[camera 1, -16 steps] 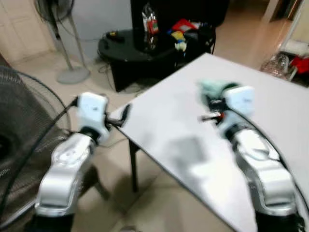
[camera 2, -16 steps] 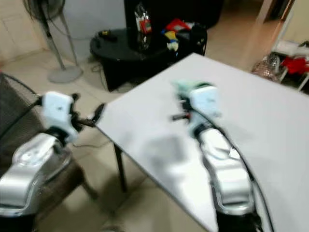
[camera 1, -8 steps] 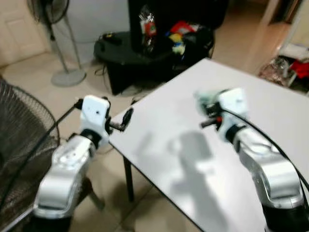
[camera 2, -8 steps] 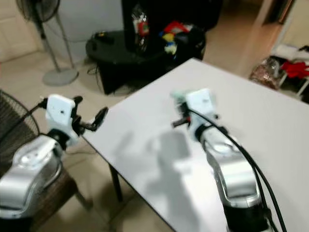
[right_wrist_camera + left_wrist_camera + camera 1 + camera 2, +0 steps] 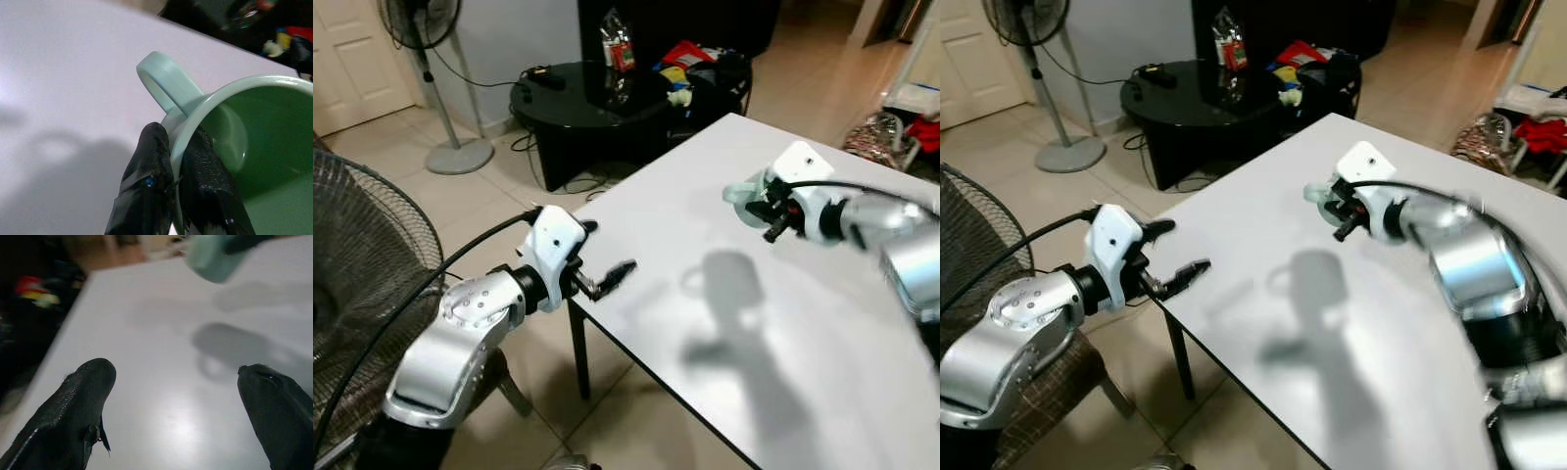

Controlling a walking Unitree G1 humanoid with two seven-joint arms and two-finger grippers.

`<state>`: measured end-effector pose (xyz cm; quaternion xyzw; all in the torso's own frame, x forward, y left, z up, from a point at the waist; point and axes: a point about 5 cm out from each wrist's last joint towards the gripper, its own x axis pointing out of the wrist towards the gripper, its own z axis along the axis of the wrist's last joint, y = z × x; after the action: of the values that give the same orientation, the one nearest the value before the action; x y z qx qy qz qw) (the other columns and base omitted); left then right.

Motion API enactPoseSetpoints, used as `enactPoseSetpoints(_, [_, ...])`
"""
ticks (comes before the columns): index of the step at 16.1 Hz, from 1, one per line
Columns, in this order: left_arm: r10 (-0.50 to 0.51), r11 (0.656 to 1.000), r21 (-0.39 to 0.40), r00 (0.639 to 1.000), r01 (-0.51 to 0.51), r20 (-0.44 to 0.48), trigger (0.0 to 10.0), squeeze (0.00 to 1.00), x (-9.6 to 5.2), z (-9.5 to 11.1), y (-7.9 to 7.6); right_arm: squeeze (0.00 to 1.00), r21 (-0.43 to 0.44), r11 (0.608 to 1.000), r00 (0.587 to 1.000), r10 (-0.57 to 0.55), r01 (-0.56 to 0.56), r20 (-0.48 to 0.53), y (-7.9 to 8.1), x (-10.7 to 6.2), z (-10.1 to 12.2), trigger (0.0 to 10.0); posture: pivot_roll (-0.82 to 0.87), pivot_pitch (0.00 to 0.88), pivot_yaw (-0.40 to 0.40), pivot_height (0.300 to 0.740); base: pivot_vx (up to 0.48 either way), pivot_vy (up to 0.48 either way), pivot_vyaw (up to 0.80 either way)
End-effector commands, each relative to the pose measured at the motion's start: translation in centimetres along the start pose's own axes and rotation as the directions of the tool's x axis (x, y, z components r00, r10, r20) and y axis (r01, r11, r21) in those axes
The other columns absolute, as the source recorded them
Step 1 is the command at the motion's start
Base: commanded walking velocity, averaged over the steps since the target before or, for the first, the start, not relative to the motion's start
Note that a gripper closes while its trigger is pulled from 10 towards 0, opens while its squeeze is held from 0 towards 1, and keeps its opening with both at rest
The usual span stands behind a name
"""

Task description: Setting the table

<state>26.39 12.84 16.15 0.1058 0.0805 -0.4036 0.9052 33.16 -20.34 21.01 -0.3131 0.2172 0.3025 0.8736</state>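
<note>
The right gripper (image 5: 178, 169) pinches the rim of the mug (image 5: 234, 142) just beside its handle: one finger outside the wall, the other inside the green bowl. The mug hangs in the air above the table (image 5: 822, 323). The left gripper (image 5: 181, 406) is spread, grasping nothing, at the table's near edge.

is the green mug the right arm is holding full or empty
Empty. The right wrist view looks into the mug: bare green inside, no liquid. The right tool pinches its rim, one finger inside, one outside.
</note>
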Motion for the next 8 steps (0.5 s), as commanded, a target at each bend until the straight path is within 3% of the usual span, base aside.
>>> enactPoseSetpoints(1, [-0.032,0.999,-0.007,0.999,0.031,-0.023,10.0,0.00,0.0,-0.1,0.0,0.00,-0.044,0.998,0.999,0.041,-0.042,-0.020,-0.1,0.2,0.0,10.0,0.07,0.000,0.039,0.740,0.000,0.000,0.00])
enactPoseSetpoints(3, [-0.053,0.999,-0.005,0.998,0.053,-0.029,10.0,0.00,0.0,0.0,0.1,0.00,-0.116,0.986,0.990,0.113,-0.123,-0.088,-0.8,1.2,-0.5,10.0,0.07,0.000,0.029,0.740,0.000,0.000,0.00])
enactPoseSetpoints(8, [-0.125,0.992,-0.022,0.990,0.124,-0.066,10.0,0.00,-0.4,-0.4,-0.9,0.00,-0.207,0.962,0.974,0.146,-0.180,-0.171,-1.9,3.7,-0.9,10.0,0.08,0.000,0.020,0.740,0.000,0.000,0.00])
